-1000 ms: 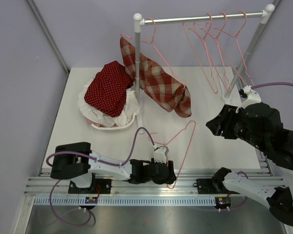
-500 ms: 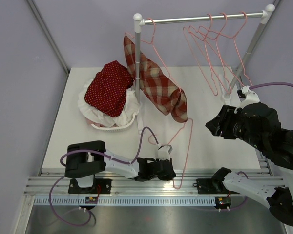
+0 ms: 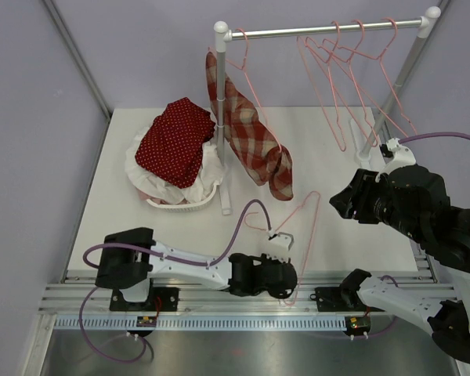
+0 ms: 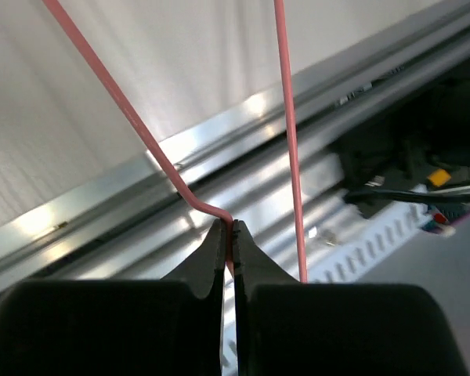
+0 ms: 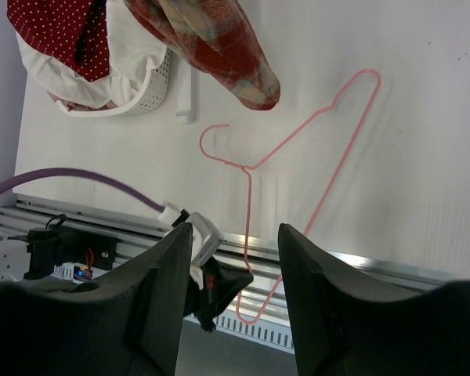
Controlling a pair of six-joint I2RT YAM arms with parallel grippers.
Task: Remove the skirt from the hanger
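Observation:
The red plaid skirt (image 3: 251, 137) hangs by the rack's left post, with a pink hanger's wire running along its right edge; its lower end (image 5: 219, 39) dangles just above the table. A separate pink wire hanger (image 3: 316, 195) is held up off the table at its near end, reaching over the near edge. My left gripper (image 3: 292, 288) is shut on that hanger's wire (image 4: 211, 210) at the near end, the wire pinched between the closed tips of my left gripper (image 4: 228, 227). My right gripper (image 3: 337, 205) hovers open above the table at the right. Through my right gripper (image 5: 235, 229) I see the hanger (image 5: 248, 196) below.
A white basket (image 3: 180, 205) holding a red dotted cloth (image 3: 172, 141) and white cloth stands left of the post. Several empty pink hangers (image 3: 352, 78) hang on the rail (image 3: 329, 30). The rack's right post foot (image 3: 368, 153) and the aluminium rail (image 3: 219, 301) bound the table.
My left gripper has shut on the table hanger's wire and moved right along the near edge. The skirt has swung back toward the post, away from that hanger. The right arm held still.

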